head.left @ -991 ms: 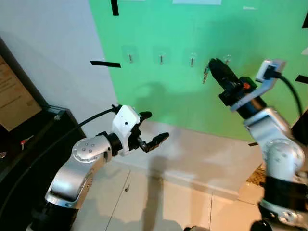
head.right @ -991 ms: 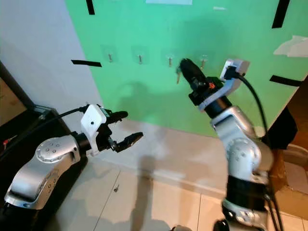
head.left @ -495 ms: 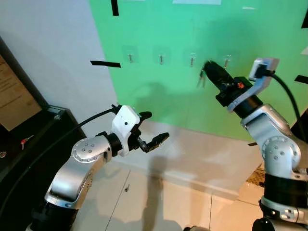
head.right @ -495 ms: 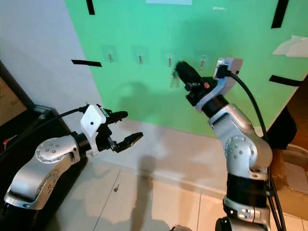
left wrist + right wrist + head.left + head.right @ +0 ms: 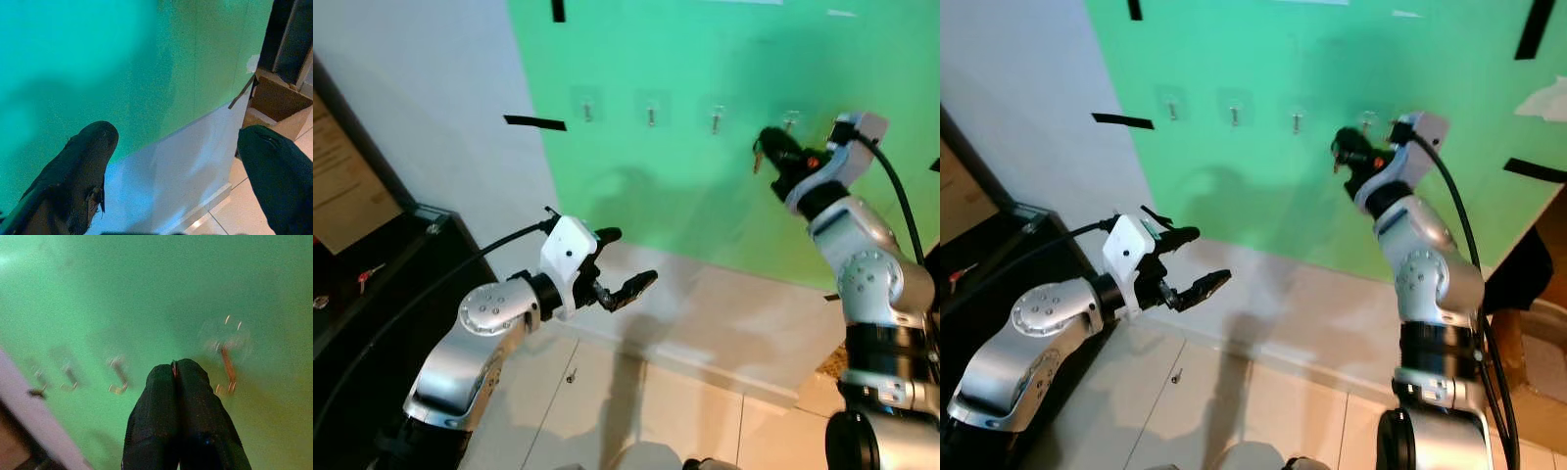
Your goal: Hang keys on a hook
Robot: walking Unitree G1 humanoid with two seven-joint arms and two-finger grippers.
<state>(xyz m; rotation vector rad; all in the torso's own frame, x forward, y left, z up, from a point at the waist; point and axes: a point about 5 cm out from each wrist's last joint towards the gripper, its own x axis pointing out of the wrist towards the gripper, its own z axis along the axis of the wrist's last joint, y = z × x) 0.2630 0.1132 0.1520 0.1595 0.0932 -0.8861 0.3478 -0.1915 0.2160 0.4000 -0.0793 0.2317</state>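
Green wall (image 5: 705,196) with a row of four small hooks (image 5: 651,115), pale tiled floor (image 5: 636,411) below. Right gripper (image 5: 766,144) is up near the rightmost hook (image 5: 790,121), fingers pinched on the keys (image 5: 756,157), dangling just left. Left gripper (image 5: 628,262) hangs low, fingers spread.

1. I count four hooks on the green wall panel (image 5: 705,196), in one row: first (image 5: 587,111), second (image 5: 651,116), third (image 5: 716,120), fourth (image 5: 790,121), nearest the panel's right edge.
2. I see one key (image 5: 756,160) hanging from the right gripper (image 5: 766,140), whose fingers are pressed together.
3. Two grippers: that one, and my left gripper (image 5: 625,262), fingers spread.
4. One small screw-like piece (image 5: 571,376) on the floor tiles (image 5: 685,421).
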